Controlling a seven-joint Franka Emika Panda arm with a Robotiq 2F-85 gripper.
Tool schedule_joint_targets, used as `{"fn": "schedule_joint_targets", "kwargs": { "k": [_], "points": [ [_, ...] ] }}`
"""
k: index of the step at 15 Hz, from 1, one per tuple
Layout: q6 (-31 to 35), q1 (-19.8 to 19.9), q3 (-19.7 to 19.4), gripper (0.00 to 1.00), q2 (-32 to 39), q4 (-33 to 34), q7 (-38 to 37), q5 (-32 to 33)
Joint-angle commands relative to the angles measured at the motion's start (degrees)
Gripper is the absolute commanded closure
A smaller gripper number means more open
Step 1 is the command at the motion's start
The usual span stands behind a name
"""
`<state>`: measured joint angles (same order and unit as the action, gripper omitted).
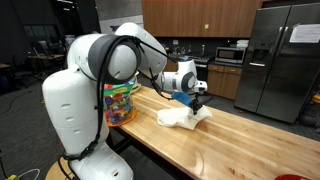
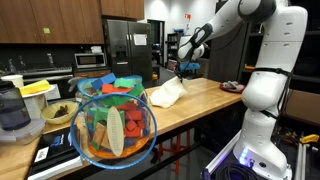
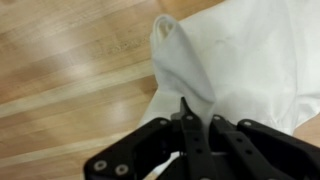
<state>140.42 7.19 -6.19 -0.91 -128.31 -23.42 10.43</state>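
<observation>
Between the tips of our claw (image 3: pixel 186 110) we pinch a fold of the white cloth (image 3: pixel 250 50). Its bulk spreads beyond, on the desk (image 3: pixel 70 60).

We read no text, brand, number or sign anywhere. A paper sheet (image 1: pixel 305 33) on the fridge (image 1: pixel 275 80), well beyond the jaws of the gripper (image 1: pixel 197 102), was too small to read. The white cloth (image 3: pixel 250 50) between the jaws was plain.

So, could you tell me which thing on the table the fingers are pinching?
The white cloth, pulled into a ridge between the shut fingers; the toy jar stands apart.
</observation>
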Motion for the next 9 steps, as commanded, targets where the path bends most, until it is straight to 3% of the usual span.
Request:
{"fn": "schedule_joint_targets", "kwargs": {
  "k": [1,9],
  "points": [
    [-1.41,0.45,-0.73,0.99,0.47,3.22,-0.07,-2.3],
    [-4.48,-1.78,0.89,0.99,3.4,12.1,-1.67,-0.33]
  ]
}}
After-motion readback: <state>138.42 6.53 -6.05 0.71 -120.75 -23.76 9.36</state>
